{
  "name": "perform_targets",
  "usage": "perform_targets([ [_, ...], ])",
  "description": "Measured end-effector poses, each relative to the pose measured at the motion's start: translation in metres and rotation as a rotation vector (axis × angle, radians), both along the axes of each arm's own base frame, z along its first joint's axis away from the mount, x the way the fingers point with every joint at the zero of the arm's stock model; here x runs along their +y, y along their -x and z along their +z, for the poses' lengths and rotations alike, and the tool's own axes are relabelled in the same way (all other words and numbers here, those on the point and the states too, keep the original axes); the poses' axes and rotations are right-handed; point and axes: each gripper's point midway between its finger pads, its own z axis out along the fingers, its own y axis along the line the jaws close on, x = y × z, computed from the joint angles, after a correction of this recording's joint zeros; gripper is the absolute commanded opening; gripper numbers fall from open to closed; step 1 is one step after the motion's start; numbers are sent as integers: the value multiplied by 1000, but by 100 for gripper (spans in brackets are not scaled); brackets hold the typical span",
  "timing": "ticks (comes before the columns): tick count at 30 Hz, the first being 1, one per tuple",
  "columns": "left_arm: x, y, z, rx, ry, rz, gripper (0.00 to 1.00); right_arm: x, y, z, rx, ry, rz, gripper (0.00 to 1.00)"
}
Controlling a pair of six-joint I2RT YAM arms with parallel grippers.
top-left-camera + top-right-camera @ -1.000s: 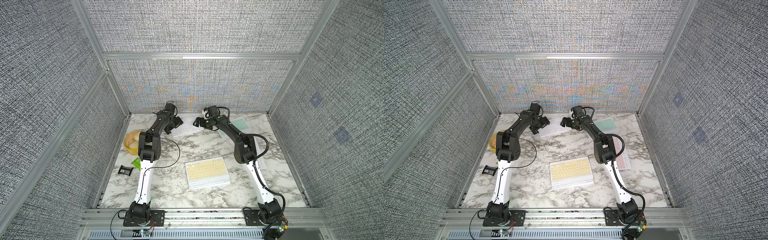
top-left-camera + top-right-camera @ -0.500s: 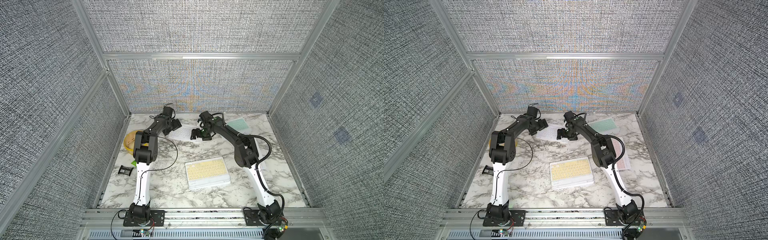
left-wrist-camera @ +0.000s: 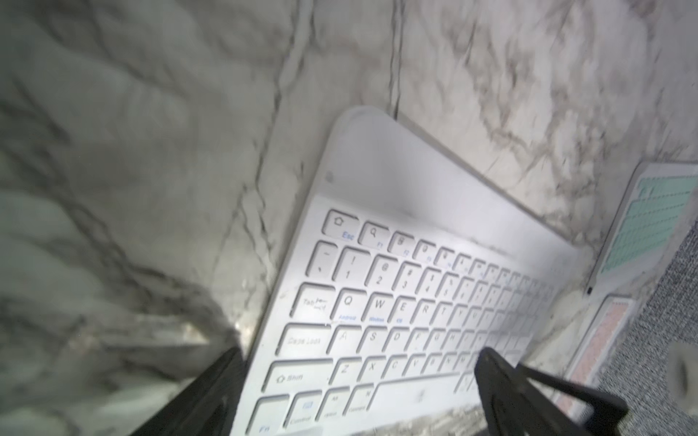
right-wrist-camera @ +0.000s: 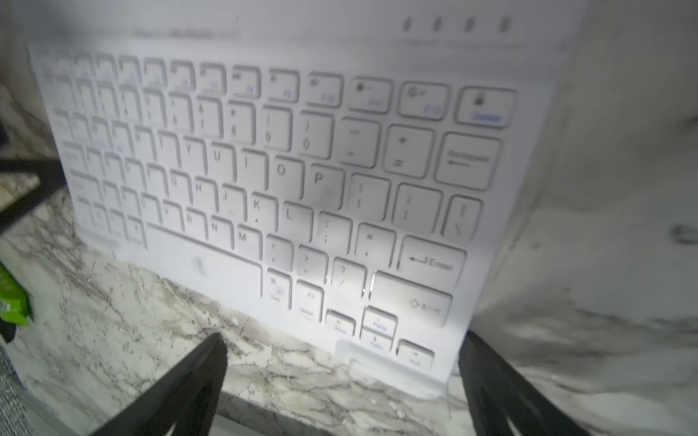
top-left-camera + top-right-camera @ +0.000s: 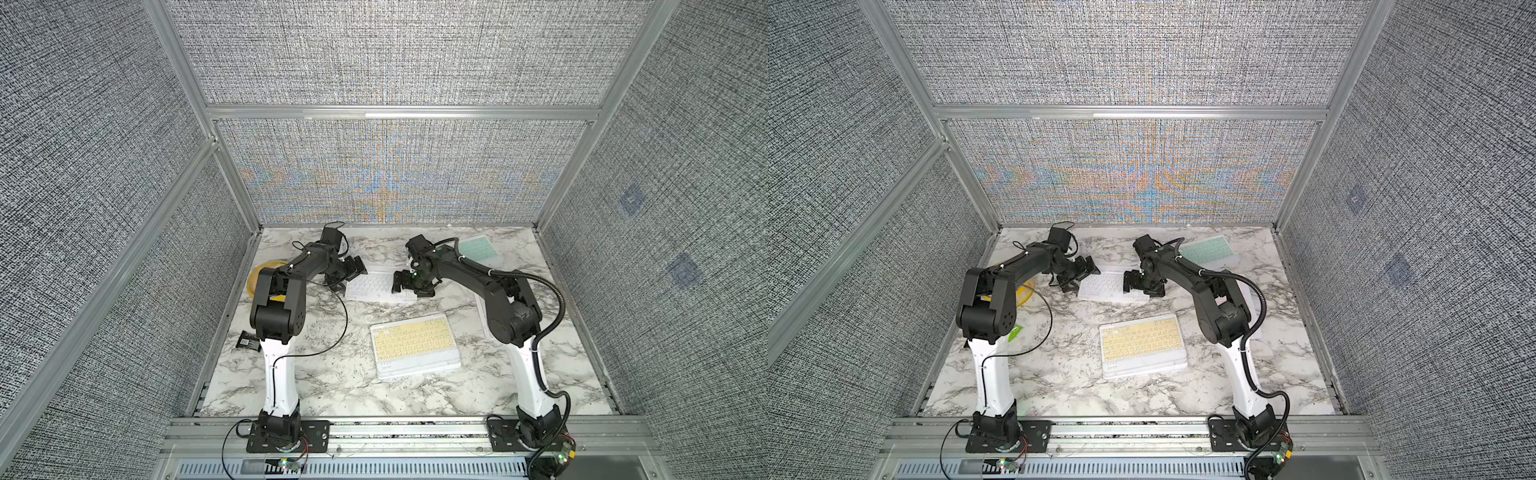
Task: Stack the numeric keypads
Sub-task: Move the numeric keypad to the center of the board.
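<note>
A white-keyed numeric keypad [image 5: 370,286] [image 5: 1106,286] lies flat at the back middle of the marble table. My left gripper [image 5: 353,270] [image 3: 355,377] is open at its left end, its fingers straddling that end. My right gripper [image 5: 399,284] [image 4: 343,358] is open at the right end, with the keypad's near corner [image 4: 396,362] between its fingers. A yellow-keyed keypad [image 5: 415,338] [image 5: 1142,343] tops a small stack nearer the front. A mint keypad [image 5: 478,248] [image 3: 657,219] lies at the back right. A pink one [image 3: 604,332] lies mostly hidden under the right arm.
A yellow round thing [image 5: 259,278] sits by the left wall behind the left arm. A black packet [image 5: 248,340] and a green packet [image 5: 1016,332] lie on the left side. Grey fabric walls close in the table on three sides.
Both grippers have moved the white keypad toward the front. The right one swung from the back toward the front. Both stay open.
</note>
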Motion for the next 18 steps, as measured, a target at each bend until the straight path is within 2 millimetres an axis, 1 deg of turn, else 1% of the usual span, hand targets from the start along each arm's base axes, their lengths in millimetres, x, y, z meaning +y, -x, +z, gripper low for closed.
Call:
perform_targets([
  [2, -7, 10, 8, 35, 45, -9, 95, -5, -13, 5, -28, -41, -58, 95],
  [4, -10, 14, 16, 49, 74, -18, 95, -5, -25, 15, -69, -74, -88, 95],
  [7, -6, 11, 20, 57, 84, -7, 95, -2, -39, 29, -118, -90, -106, 95],
  [9, -4, 11, 18, 67, 77, 0, 95, -1, -47, 34, -140, -84, -115, 95],
  [12, -3, 11, 15, 78, 56, 1, 95, -4, -53, 27, -144, -55, -133, 95],
  [18, 3, 9, 4, 84, 16, -4, 95, -4, -51, 5, -107, -15, -135, 95],
])
